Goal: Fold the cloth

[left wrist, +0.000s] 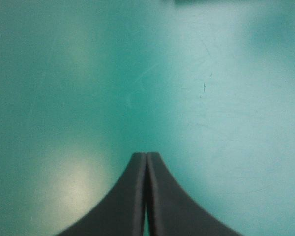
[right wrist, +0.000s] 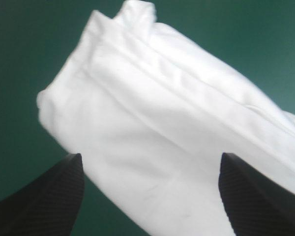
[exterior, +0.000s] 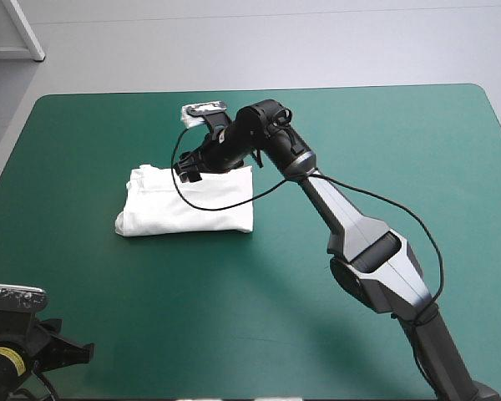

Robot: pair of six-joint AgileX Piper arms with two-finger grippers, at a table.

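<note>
While your right end effector [right wrist: 151, 157] hung over the far edge of the white short-sleeved fabric T-shirt [exterior: 188, 209], its two black fingers [right wrist: 44, 196] stood wide apart. It was released, with cloth showing between and ahead of them and nothing gripped. You had the shirt lying as a folded, roughly rectangular bundle on the teal-green covered counter [exterior: 384, 150], left of the middle and well clear of every edge. Layered folds showed along one side in the right wrist view. Your left end effector [left wrist: 146, 156] was clenched to a single point on nothing, above bare cover at the near left corner, well apart from the shirt.

You could judge the folding to be in its late steps: the bundle looked compact, though one end seemed a little looser. If another fold was wanted, your next move called for lowering the open fingers onto the far edge, pinching all the layers together, and carrying them toward the near edge without dragging the bundle. Otherwise it called for a straight lift away.
</note>
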